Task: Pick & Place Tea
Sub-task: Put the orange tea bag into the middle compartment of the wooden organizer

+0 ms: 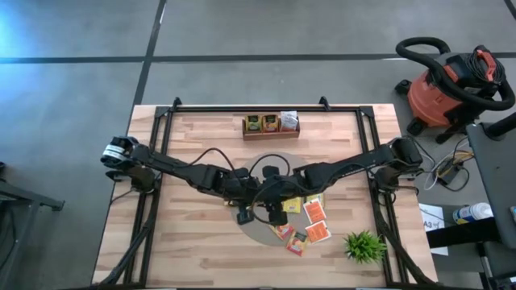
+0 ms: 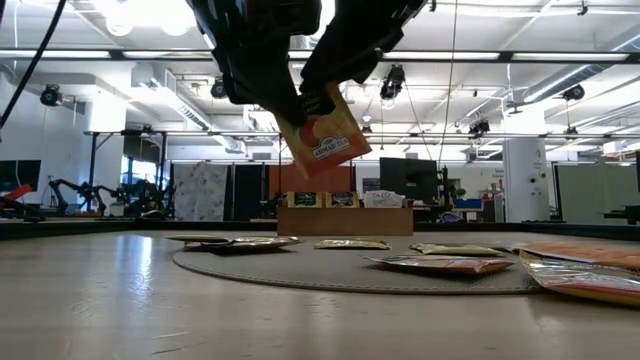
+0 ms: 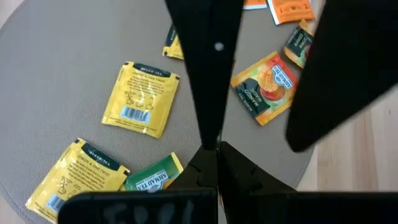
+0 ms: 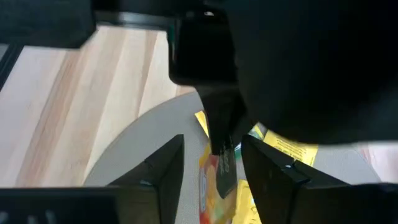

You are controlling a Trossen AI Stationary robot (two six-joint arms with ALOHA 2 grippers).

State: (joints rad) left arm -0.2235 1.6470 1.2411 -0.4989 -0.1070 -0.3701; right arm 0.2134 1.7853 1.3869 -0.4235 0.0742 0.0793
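At table's far edge, wooden tray (image 1: 271, 133) holding tea packets (image 1: 270, 122)

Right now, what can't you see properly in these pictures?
- High view: both arms cover the held tea packet.
- Left wrist view: the left gripper, shut, is edge-on, so the packet barely shows.
- Right wrist view: the open right gripper and a dark arm hide most of the mat.
- Tray labels: too small.

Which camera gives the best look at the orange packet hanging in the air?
The low view: the orange packet hangs clear above the mat. The right wrist view shows it edge-on between dark fingers; the high view hides it; the left wrist view doesn't show it clearly.
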